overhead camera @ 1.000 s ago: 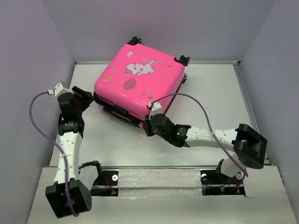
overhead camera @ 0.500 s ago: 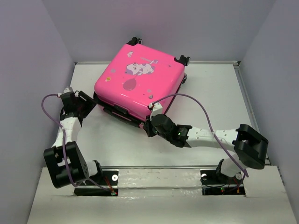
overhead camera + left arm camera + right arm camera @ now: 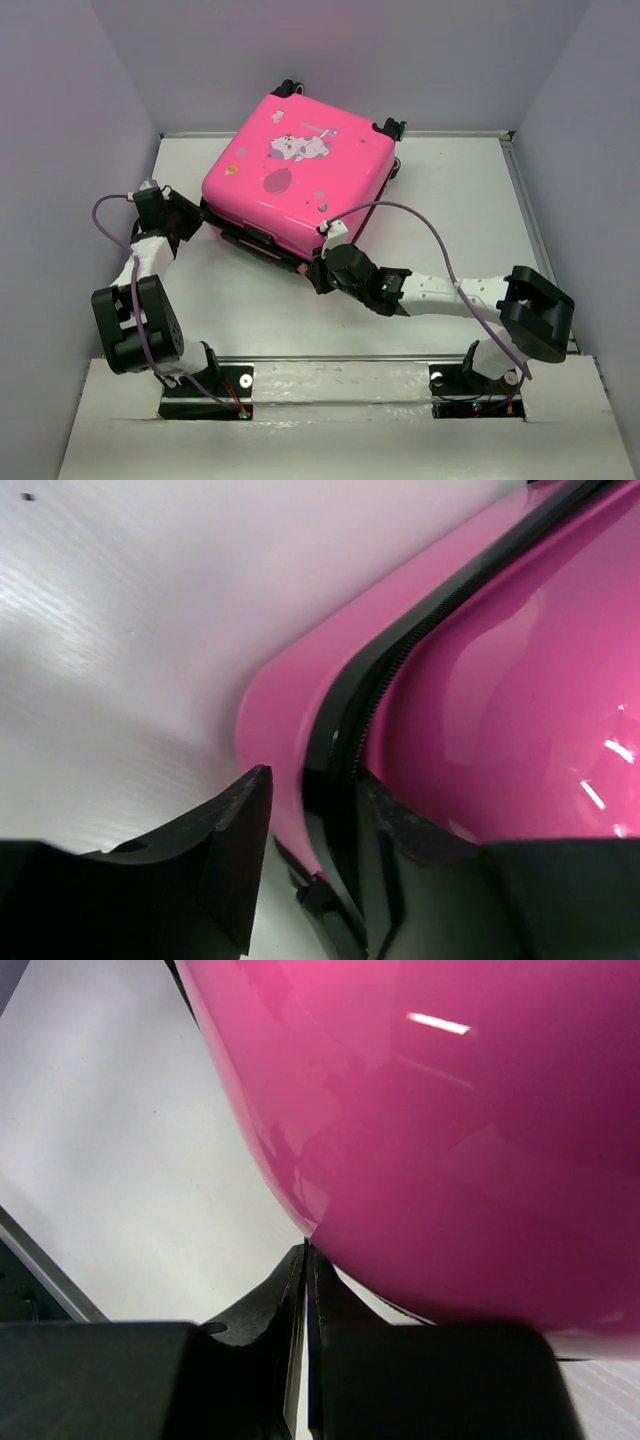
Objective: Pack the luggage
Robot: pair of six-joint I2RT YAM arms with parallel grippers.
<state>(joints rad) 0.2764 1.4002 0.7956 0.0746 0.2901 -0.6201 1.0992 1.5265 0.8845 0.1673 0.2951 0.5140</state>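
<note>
The hot-pink luggage (image 3: 295, 180) lies closed and flat on the table, cartoon print up, wheels (image 3: 392, 128) at the far side. My left gripper (image 3: 188, 222) is open at its left corner. In the left wrist view its jaws (image 3: 315, 815) straddle the lower shell's edge and the black zipper trim (image 3: 400, 650) of the luggage (image 3: 520, 680), with a gap on the left side. My right gripper (image 3: 318, 272) is shut, and its tips (image 3: 305, 1253) touch the rounded near corner of the luggage (image 3: 450, 1110). Nothing shows between them.
The white table (image 3: 450, 200) is fenced by grey walls on the left, right and back. A raised rim (image 3: 515, 190) runs along the right side. The arms' purple cables (image 3: 420, 215) loop over the near part of the table.
My left arm has folded down, with its elbow now a little farther from the near edge, and its gripper has edged closer to the luggage's left corner. The right arm and the luggage have barely moved.
</note>
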